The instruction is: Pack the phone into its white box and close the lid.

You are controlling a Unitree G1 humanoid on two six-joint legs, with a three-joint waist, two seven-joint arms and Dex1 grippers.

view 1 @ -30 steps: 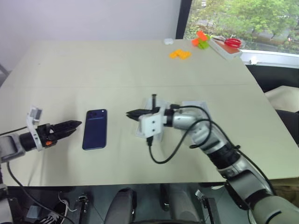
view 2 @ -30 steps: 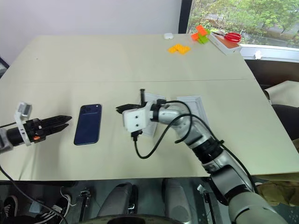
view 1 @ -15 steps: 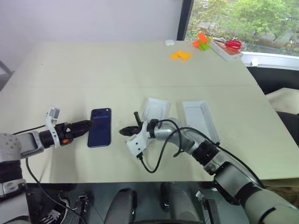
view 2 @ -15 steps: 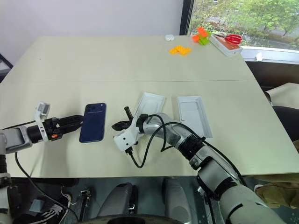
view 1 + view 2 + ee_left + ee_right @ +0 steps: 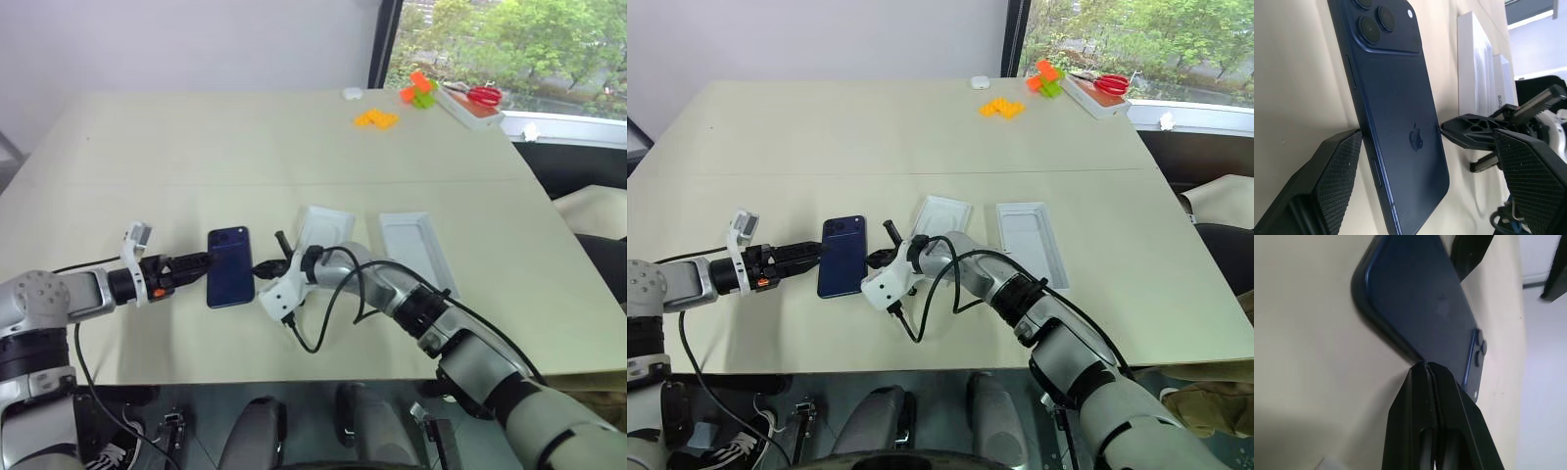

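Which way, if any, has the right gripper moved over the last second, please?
Yes. The right gripper has come down and swung toward the robot's left. A gap separated it from the phone before, and now its shut tips sit at the phone's right edge.

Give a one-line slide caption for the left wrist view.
Open left gripper straddles the phone; shut right gripper at its far edge.

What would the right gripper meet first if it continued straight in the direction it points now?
Most likely the phone. The right gripper, shut, points at the phone's long side edge, with its tip at or almost against it. Beyond the phone, the open left gripper faces it from the other side.
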